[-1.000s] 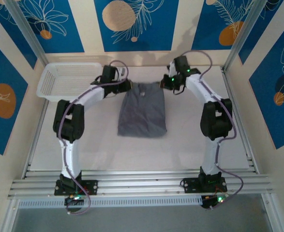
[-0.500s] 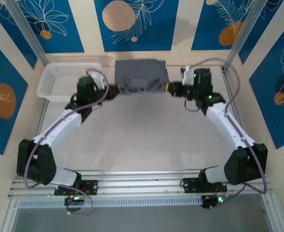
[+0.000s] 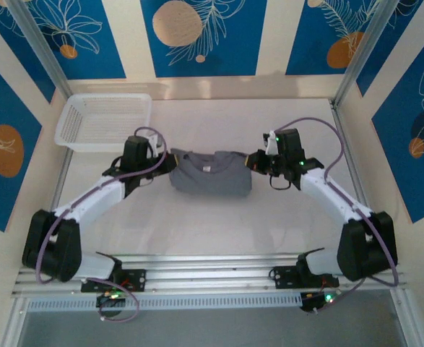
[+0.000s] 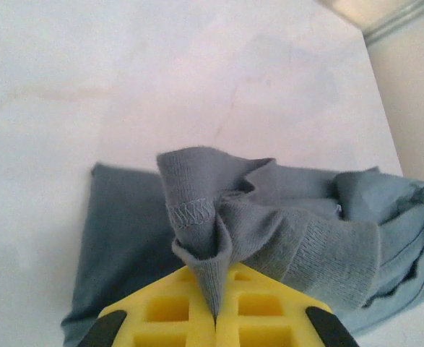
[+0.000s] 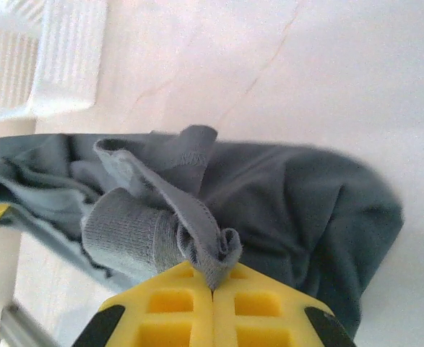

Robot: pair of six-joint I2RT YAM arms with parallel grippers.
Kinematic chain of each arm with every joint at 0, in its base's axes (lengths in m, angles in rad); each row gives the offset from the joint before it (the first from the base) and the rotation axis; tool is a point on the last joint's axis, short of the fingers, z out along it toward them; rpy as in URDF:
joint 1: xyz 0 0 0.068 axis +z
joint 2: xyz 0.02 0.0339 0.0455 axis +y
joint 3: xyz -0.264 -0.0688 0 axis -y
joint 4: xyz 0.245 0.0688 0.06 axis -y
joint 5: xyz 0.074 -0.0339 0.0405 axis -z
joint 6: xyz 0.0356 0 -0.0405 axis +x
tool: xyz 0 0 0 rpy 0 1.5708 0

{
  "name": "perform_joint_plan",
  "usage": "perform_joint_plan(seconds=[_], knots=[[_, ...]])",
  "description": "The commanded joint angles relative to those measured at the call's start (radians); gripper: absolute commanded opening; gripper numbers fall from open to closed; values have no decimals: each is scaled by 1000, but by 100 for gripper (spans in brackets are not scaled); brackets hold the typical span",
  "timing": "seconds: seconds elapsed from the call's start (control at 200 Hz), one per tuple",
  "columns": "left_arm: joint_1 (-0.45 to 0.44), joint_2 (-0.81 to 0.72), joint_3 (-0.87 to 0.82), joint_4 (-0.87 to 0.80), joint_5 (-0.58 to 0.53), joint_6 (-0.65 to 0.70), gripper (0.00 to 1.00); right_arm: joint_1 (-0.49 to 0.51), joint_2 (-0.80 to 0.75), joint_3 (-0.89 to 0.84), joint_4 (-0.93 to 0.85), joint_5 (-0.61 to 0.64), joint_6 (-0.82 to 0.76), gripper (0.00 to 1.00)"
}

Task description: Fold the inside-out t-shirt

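The slate-grey t-shirt [image 3: 209, 173] hangs as a compact folded bundle over the middle of the table, between the two arms. My left gripper [image 3: 170, 162] is shut on a pinch of its left edge; in the left wrist view the cloth [image 4: 269, 217] bunches up from between the closed yellow fingers [image 4: 168, 311]. At the bundle's right end my right gripper [image 3: 251, 160] is shut on the shirt too, and in the right wrist view a curl of hem [image 5: 212, 253] sticks out of its closed yellow fingers [image 5: 262, 307], with the shirt [image 5: 305, 202] spread beyond.
A white mesh-sided basket [image 3: 104, 121] stands at the back left of the table, also seen in the right wrist view [image 5: 45, 58]. Bare white tabletop [image 3: 212, 224] lies in front of the shirt. Metal frame posts and patterned walls enclose the cell.
Both grippers carried the shirt up to the back of the table and have now brought it forward, so that it hangs folded over at the middle. Both arms stretched out low.
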Motion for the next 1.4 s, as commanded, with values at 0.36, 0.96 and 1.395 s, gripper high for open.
perform_joint_plan(seconds=[0.36, 0.96, 1.395], knots=[[-8, 403, 40, 216, -26, 70, 27, -62, 367, 38, 25, 70, -90, 5], [-85, 130, -63, -7, -69, -36, 63, -88, -260, -199, -135, 63, 254, 64], [-438, 691, 452, 224, -26, -170, 61, -72, -531, -440, -179, 17, 743, 64]])
